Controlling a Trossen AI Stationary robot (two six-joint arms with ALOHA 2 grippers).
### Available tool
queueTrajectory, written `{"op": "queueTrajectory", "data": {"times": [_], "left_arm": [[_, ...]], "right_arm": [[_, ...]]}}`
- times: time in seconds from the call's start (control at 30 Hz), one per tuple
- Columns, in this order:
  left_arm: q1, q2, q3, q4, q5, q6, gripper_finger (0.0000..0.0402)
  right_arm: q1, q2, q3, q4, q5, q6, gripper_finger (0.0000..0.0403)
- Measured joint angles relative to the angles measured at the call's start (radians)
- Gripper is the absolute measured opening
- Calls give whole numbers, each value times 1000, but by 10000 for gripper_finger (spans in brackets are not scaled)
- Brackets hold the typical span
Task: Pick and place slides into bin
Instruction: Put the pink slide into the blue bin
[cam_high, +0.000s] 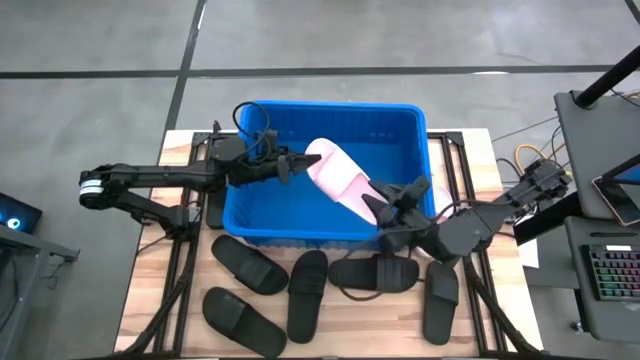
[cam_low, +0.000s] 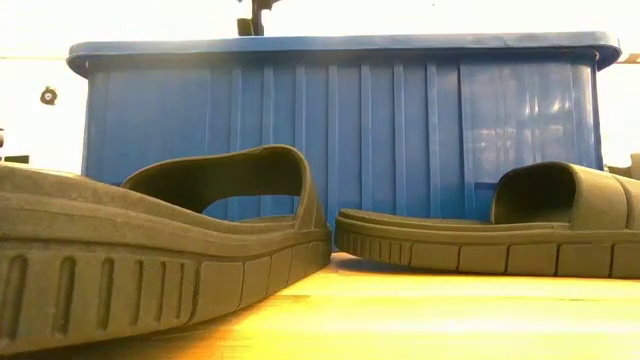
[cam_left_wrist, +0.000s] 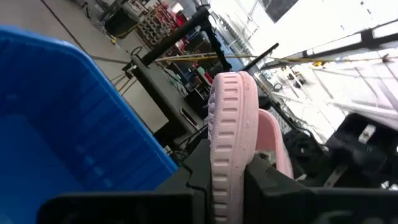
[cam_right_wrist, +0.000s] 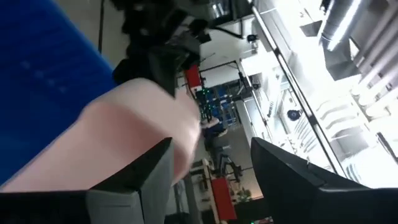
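A pale pink slide (cam_high: 338, 178) is held over the inside of the blue bin (cam_high: 262, 215), slanting from far left to near right. My left gripper (cam_high: 298, 163) reaches in over the bin's left rim and is shut on the slide's left end. My right gripper (cam_high: 392, 205) is open at the slide's heel end (cam_high: 366, 203). In the right wrist view the slide (cam_right_wrist: 124, 118) lies past one finger (cam_right_wrist: 134, 183), and I cannot tell whether they touch. Several black slides (cam_high: 307, 292) lie sole down on the table in front of the bin, and two show in the low view (cam_low: 150, 250). My left gripper pinches the pink slide's sole (cam_left_wrist: 222, 168) between its two fingers at the end next to the strap, one finger on each flat face. The fingers come level from the table's left, along the slide. The slide lies roughly flat over the bin.
The bin fills the middle of the table, and its near wall (cam_low: 400, 130) rises behind the black slides. Black slides lie along the table's near side (cam_high: 243, 318) (cam_high: 440, 300). A keyboard and desk (cam_high: 610, 270) stand off the table's right.
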Motion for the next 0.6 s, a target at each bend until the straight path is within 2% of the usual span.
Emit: {"op": "queueTrajectory", "data": {"times": [0.37, 0.5, 0.6], "left_arm": [[0, -1, -4, -1, 1, -79, 17], [0, -1, -2, -2, 16, -116, 17], [0, -2, -6, -4, 19, -130, 17]], "right_arm": [[-65, 30, 0, -34, -11, -88, 206], [-96, 33, 0, -95, -72, -106, 206], [-120, 33, 0, -114, -162, -106, 206]]}}
